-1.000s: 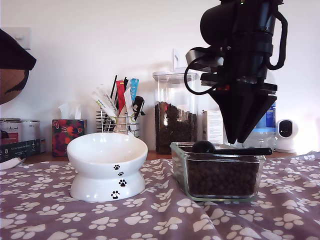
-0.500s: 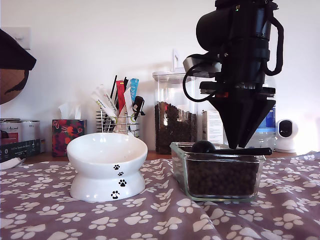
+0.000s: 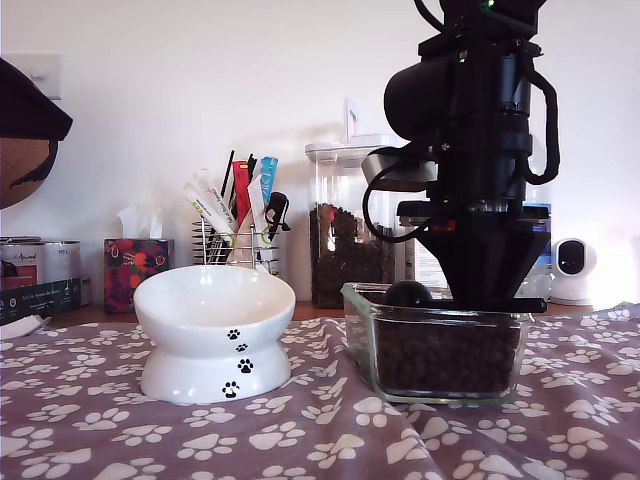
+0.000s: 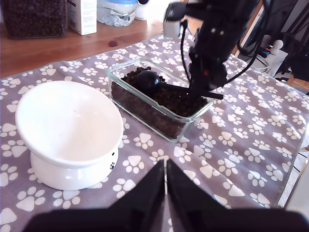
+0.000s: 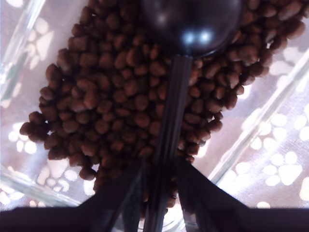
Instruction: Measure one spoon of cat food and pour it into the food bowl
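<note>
Nearest, first gripper (image 4: 165,180) parked over cloth, fingers pressed together, nothing held. Just past it, bowl (image 4: 67,126) upright, white, not yet filled. Beyond, second gripper (image 5: 159,186) down in glass dish (image 4: 145,116), fingers straddling spoon (image 5: 170,121) handle, slightly apart, not clamped. Spoon lay on kibble (image 5: 106,92). Judged step: grasping spoon. Next probably needed: squeeze handle firmly, then dig cup in.
</note>
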Controlling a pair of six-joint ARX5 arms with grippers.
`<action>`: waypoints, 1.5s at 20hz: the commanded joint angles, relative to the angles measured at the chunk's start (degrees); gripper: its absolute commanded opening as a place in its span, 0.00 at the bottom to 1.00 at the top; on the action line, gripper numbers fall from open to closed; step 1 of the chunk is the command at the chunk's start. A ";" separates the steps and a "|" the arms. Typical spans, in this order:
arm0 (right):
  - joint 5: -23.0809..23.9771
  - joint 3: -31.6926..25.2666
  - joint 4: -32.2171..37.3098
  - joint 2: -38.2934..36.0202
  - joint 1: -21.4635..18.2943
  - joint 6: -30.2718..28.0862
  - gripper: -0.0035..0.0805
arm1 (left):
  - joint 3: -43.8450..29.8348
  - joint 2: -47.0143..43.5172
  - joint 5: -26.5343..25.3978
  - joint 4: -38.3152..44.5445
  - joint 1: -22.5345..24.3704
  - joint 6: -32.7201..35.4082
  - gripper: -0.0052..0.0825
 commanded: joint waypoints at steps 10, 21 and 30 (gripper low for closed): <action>-0.04 4.87 -4.04 -0.28 0.20 0.31 0.08 | -0.39 0.24 0.09 0.35 -0.20 -0.22 0.04; -0.04 4.92 -4.04 -0.28 0.28 0.57 0.21 | -0.39 0.24 0.68 -1.44 -0.20 -0.22 0.04; -0.59 4.92 -3.69 -0.20 0.26 1.36 0.29 | -0.39 0.24 0.70 -2.38 -0.20 -0.22 0.04</action>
